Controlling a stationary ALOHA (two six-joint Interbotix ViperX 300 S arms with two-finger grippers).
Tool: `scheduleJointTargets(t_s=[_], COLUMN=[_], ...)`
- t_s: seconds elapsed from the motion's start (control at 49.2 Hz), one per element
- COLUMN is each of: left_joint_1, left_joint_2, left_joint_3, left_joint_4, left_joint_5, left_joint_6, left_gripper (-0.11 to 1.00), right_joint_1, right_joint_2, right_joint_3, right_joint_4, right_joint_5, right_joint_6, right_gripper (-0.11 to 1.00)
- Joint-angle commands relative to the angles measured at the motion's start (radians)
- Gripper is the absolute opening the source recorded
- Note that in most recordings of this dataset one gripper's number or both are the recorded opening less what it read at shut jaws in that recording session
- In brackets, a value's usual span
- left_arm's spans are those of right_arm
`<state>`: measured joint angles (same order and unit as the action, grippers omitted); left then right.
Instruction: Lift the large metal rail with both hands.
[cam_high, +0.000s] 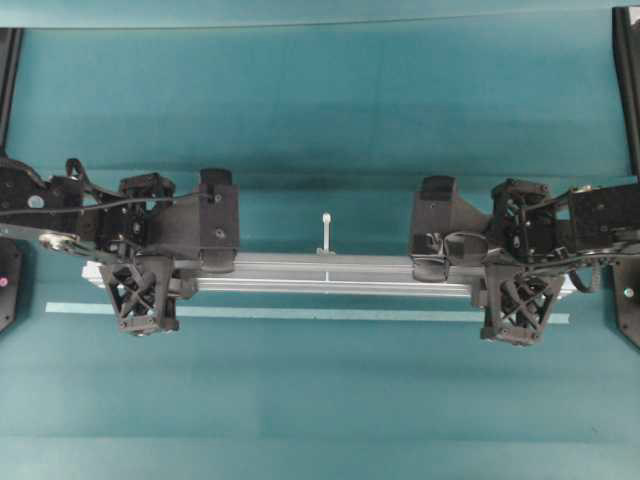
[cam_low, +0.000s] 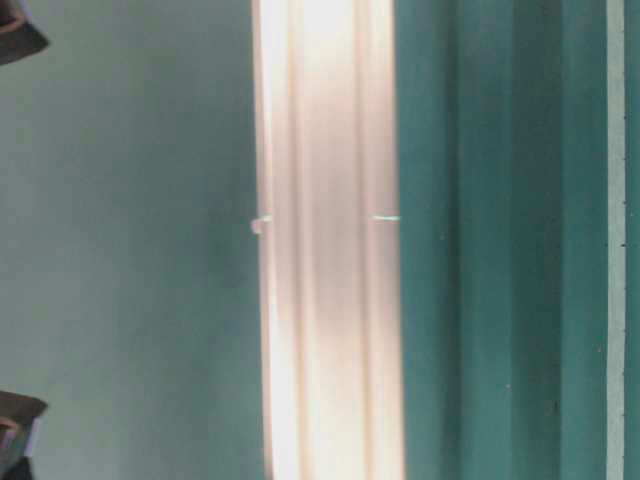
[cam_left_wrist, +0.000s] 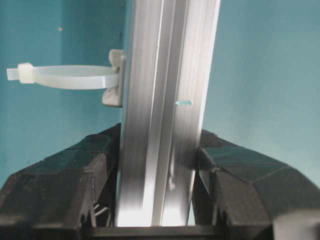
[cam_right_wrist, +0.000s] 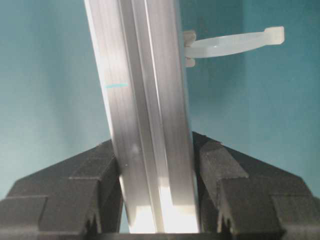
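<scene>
The large metal rail (cam_high: 330, 272) is a long grooved silver bar lying left to right between the two arms. My left gripper (cam_high: 205, 275) is shut on its left part and my right gripper (cam_high: 440, 275) on its right part. In the left wrist view the rail (cam_left_wrist: 165, 100) runs away between the black fingers (cam_left_wrist: 95, 170), which press on both of its sides. In the right wrist view the rail (cam_right_wrist: 145, 100) is clamped the same way by the right gripper (cam_right_wrist: 152, 142). In the table-level view the rail (cam_low: 330, 250) fills the middle as a bright, blurred band.
A pale cable-tie loop on a small mount (cam_high: 325, 232) sticks out from the rail's far side, and shows in both wrist views (cam_left_wrist: 70, 77) (cam_right_wrist: 230, 44). A thin pale tape strip (cam_high: 300, 313) lies on the teal table just in front of the rail. Black frame posts (cam_high: 628, 80) stand at the far corners.
</scene>
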<state>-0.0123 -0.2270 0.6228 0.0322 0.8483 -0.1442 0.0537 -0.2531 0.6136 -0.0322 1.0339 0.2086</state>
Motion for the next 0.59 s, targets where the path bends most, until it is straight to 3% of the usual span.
scheduleJointTargets(t_s=[0.0, 0.285, 0.57], left_joint_1=[0.009, 0.009, 0.003], left_joint_2=[-0.003, 0.046, 0.087], left_joint_3=[0.028, 0.091, 0.132], left_joint_4=[-0.002, -0.002, -0.002], left_joint_5=[-0.054, -0.156, -0.232], left_joint_6=[-0.015, -0.02, -0.021], left_gripper=[0.36, 0.36, 0.36], right_joint_1=[-0.006, -0.006, -0.003], right_joint_2=[0.011, 0.066, 0.129], right_joint_3=[0.026, 0.086, 0.106], right_joint_4=[-0.002, -0.002, -0.002], right_joint_5=[-0.044, -0.198, -0.279], right_joint_6=[0.006, 0.006, -0.017], right_gripper=[0.38, 0.38, 0.38])
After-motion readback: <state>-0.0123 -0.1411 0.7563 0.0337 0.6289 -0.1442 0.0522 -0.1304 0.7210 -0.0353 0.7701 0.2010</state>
